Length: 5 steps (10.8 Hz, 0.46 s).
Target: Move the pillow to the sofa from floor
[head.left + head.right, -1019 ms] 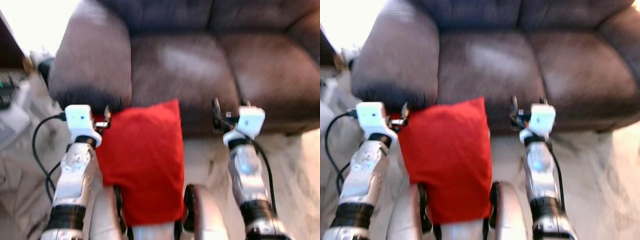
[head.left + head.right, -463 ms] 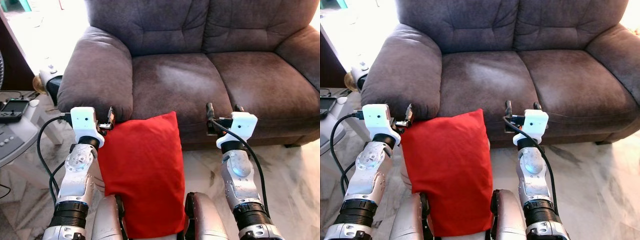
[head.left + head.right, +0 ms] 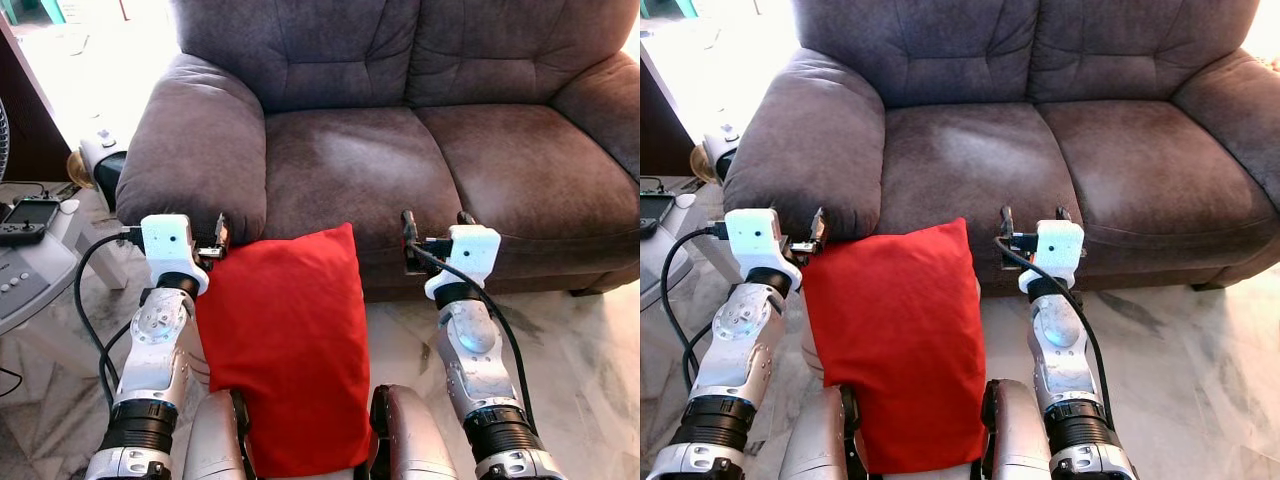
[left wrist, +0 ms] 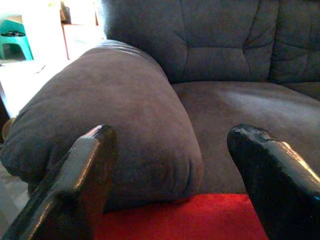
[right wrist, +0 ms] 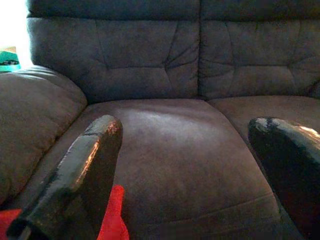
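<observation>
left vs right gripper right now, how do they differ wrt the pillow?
Position: the left gripper sits at the red pillow's upper left corner, by the sofa's armrest; the right gripper stands apart from the pillow, off its right side, in front of the seat cushion.
Wrist view: the left wrist sees the pillow's edge spanning the space between its fingers; the right wrist sees just a corner.
Shared: both open, pointing at the sofa.

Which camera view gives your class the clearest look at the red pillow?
The left eye view: the whole red pillow shows, its top corner against the sofa front, between both arms. The right eye view shows nearly the same. The left wrist view catches a red strip; the right wrist view a small corner.
</observation>
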### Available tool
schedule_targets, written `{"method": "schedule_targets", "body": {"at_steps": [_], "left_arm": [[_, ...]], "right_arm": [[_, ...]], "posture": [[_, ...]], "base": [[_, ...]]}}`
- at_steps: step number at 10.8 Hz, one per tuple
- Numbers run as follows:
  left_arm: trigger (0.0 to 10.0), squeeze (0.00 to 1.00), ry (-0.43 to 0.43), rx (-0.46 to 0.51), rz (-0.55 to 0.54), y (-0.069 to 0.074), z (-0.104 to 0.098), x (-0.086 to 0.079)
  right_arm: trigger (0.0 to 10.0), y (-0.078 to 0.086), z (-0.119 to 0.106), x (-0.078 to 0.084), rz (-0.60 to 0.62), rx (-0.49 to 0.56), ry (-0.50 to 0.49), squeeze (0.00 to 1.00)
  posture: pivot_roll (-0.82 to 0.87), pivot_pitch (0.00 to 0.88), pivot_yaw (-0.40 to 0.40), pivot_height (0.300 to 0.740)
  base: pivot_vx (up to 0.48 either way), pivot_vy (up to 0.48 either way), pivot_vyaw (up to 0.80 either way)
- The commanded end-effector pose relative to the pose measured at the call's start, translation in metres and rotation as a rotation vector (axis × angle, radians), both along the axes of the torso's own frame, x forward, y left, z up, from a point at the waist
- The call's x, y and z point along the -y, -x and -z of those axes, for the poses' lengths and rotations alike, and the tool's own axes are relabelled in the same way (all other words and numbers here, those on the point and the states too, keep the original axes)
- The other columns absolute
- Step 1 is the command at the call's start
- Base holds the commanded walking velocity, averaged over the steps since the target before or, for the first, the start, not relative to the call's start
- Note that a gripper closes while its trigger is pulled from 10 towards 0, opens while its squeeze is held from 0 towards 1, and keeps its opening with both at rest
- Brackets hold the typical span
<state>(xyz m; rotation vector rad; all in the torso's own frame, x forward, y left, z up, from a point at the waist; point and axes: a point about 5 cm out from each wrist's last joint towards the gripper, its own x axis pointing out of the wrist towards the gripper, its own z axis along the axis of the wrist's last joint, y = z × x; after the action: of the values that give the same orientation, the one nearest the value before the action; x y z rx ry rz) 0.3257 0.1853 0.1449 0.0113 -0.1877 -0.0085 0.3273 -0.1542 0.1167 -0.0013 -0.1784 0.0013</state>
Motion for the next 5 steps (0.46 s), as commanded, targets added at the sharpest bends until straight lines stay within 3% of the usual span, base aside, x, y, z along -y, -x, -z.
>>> {"method": "schedule_targets", "body": {"at_steps": [1,5], "left_arm": [[10.0,0.0,-0.014,0.004,0.001,-0.0008,0.0003,0.0002],[10.0,0.0,-0.016,0.0,0.0,0.0007,0.0023,0.0006]], "right_arm": [[10.0,0.0022,-0.0026,0.0027,-0.001,0.013,-0.015,0.0],[10.0,0.0017,0.0041,0.0016,0.004,-0.048,-0.027,0.0]], "posture": [[0.06,0.085,-0.027,0.57],[0.06,0.099,-0.03,0.565]], "base": [[0.0,0.0,0.0],[0.0,0.0,0.0]]}}
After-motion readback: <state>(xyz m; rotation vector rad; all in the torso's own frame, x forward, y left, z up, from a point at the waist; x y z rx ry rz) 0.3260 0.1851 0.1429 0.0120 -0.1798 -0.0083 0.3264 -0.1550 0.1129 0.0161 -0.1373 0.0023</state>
